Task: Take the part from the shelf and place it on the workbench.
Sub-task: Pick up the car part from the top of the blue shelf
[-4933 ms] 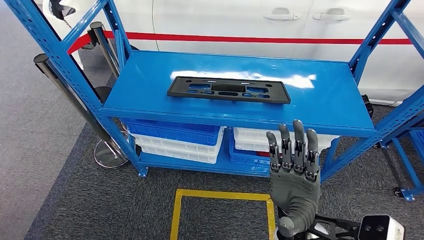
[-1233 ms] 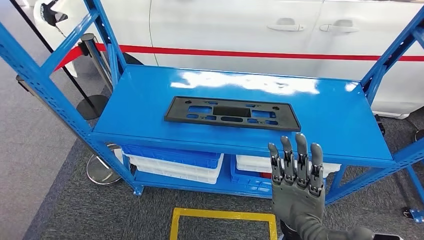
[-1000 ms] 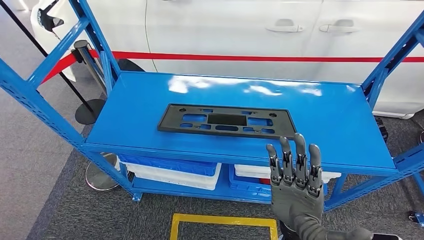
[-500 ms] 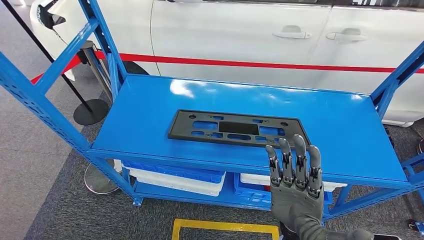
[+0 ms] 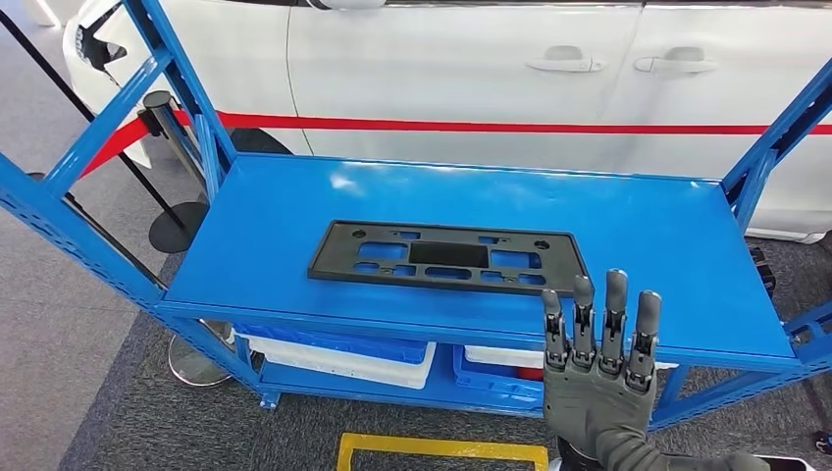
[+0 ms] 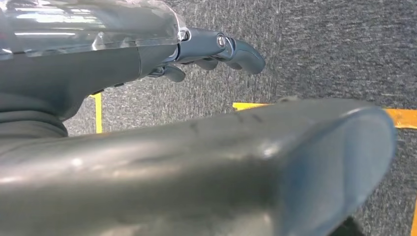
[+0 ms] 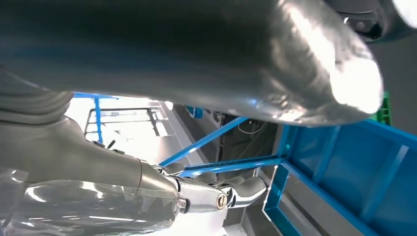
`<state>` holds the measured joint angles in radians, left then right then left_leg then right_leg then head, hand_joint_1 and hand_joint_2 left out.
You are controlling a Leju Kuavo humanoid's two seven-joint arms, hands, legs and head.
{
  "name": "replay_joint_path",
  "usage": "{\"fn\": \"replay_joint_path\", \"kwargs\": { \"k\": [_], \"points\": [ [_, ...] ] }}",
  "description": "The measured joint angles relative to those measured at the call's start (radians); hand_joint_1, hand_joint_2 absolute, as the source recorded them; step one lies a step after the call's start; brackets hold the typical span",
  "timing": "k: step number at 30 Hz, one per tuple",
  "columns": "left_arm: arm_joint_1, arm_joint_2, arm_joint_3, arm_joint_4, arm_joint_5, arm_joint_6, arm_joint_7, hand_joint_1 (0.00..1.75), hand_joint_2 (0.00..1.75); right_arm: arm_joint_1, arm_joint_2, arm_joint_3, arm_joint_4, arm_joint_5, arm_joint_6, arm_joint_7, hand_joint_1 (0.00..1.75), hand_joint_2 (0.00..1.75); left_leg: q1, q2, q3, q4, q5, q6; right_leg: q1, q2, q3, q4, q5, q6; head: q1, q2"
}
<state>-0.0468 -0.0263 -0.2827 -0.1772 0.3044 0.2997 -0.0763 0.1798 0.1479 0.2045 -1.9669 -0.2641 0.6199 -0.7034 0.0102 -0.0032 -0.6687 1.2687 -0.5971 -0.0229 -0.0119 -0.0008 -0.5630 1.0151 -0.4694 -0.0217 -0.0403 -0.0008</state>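
Flat black rectangular plastic part [image 5: 447,259] with cut-out slots, lying on top level of blue metal shelf [image 5: 657,245], near its middle. Grey right hand [image 5: 597,378] raised upright at shelf's near edge, right of the part, fingers [image 5: 609,316] straight, slightly spread, holding nothing, not touching it. Left hand [image 6: 147,54] low over grey carpet [image 6: 334,44], fingers loosely extended, empty.

White car [image 5: 471,88] standing behind, its side filling the background, red barrier belt running in front of the doors, two door handles [image 5: 562,63] showing. Barrier post [image 5: 167,123] with round base sitting at left on grey carpet [image 5: 147,422]. Blue and white bins [image 5: 338,353] lying stacked underneath. Yellow floor tape [image 5: 442,450] showing at the bottom.
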Motion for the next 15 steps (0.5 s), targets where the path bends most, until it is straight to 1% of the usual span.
{"fn": "replay_joint_path", "kwargs": {
  "k": [1,2,3,4,5,6,7,9,10,11,12,13,14,15],
  "points": [
    [0.002,0.0,0.0,0.0,0.0,0.0,-0.002,0.0,0.0,0.0,0.001,-0.003,0.002,0.007,0.0,0.0,0.0,0.0,0.001,0.0,-0.015,0.028,-0.001,-0.002,0.0,0.0,0.001,0.001,-0.001,-0.001,0.0,0.0],
    [0.003,0.001,0.0,0.0,0.0,0.0,-0.005,0.0,0.0,0.001,0.002,-0.006,0.004,0.014,0.0,0.0,0.0,0.0,0.001,0.0,-0.012,0.018,0.017,-0.003,0.0,0.001,0.002,0.001,-0.002,-0.001,0.0,0.0],
    [0.004,0.001,0.0,0.0,0.0,-0.001,-0.007,0.0,0.0,0.001,0.003,-0.009,0.006,0.022,-0.002,0.0,0.0,0.0,0.002,0.0,0.008,-0.027,0.051,-0.002,0.0,0.002,0.003,0.003,-0.003,0.0,0.0,0.0],
    [0.004,0.002,0.0,0.0,0.0,-0.002,-0.01,0.0,0.0,0.001,0.005,-0.012,0.008,0.033,-0.008,0.0,0.0,0.0,0.002,0.0,0.04,-0.096,0.088,0.001,0.0,0.003,0.005,0.004,-0.005,0.002,0.0,0.0],
    [0.003,0.003,0.0,0.0,-0.001,-0.003,-0.012,0.0,0.0,0.001,0.006,-0.015,0.008,0.05,-0.021,0.0,0.0,0.0,0.001,0.0,0.07,-0.164,0.114,0.005,0.002,0.003,0.005,0.006,-0.008,0.006,0.0,0.0],
    [0.002,0.004,-0.001,0.0,-0.001,-0.005,-0.014,0.0,0.0,0.001,0.007,-0.018,0.009,0.071,-0.041,0.0,0.0,0.0,-0.001,0.0,0.093,-0.213,0.129,0.011,0.004,0.003,0.005,0.008,-0.009,0.011,0.0,0.0],
    [0.001,0.004,-0.001,0.0,-0.001,-0.008,-0.015,0.0,0.0,0.001,0.007,-0.02,0.009,0.096,-0.064,0.0,0.0,0.0,-0.003,-0.001,0.105,-0.24,0.133,0.017,0.006,0.003,0.004,0.009,-0.01,0.015,0.001,0.0],
    [0.001,0.004,-0.002,0.0,-0.002,-0.012,-0.018,0.0,0.0,0.001,0.008,-0.024,0.009,0.148,-0.119,0.0,0.0,0.0,-0.004,-0.001,0.107,-0.249,0.132,0.028,0.007,0.003,0.003,0.006,-0.008,0.025,0.001,0.0],
    [0.001,0.004,-0.002,0.0,-0.003,-0.014,-0.018,0.0,0.0,0.001,0.007,-0.025,0.009,0.175,-0.151,0.0,0.0,0.0,-0.002,-0.001,0.108,-0.254,0.134,0.033,0.006,0.003,0.003,0.009,-0.011,0.029,0.002,0.0],
    [0.002,0.005,-0.003,0.0,-0.003,-0.016,-0.018,0.0,0.0,0.0,0.006,-0.024,0.008,0.202,-0.186,0.0,0.0,0.0,0.0,0.0,0.11,-0.258,0.137,0.04,0.006,0.003,-0.001,0.022,-0.021,0.034,0.002,0.0],
    [0.001,0.005,-0.003,0.0,-0.003,-0.016,-0.017,0.0,0.0,-0.001,0.004,-0.022,0.009,0.231,-0.227,0.0,0.0,0.0,0.003,0.001,0.112,-0.262,0.139,0.045,0.005,0.003,-0.016,0.055,-0.042,0.038,0.003,0.0],
    [0.0,0.006,-0.003,0.0,-0.004,-0.017,-0.015,0.0,0.0,-0.002,-0.001,-0.018,0.01,0.269,-0.275,0.0,0.0,0.0,0.003,0.002,0.113,-0.264,0.14,0.049,0.003,0.003,-0.041,0.109,-0.073,0.041,0.003,0.0],
    [-0.001,0.006,-0.003,0.0,-0.004,-0.017,-0.014,0.0,0.0,-0.004,-0.007,-0.011,0.012,0.309,-0.322,0.0,0.0,0.0,0.002,0.002,0.113,-0.264,0.14,0.052,0.002,0.002,-0.074,0.176,-0.106,0.044,0.004,0.0],
    [-0.002,0.006,-0.003,0.0,-0.005,-0.017,-0.013,0.0,0.0,-0.007,-0.014,-0.003,0.016,0.354,-0.37,0.0,0.0,0.0,0.001,0.002,0.112,-0.264,0.14,0.053,0.001,0.002,-0.107,0.241,-0.131,0.046,0.004,0.0]
  ]
}}
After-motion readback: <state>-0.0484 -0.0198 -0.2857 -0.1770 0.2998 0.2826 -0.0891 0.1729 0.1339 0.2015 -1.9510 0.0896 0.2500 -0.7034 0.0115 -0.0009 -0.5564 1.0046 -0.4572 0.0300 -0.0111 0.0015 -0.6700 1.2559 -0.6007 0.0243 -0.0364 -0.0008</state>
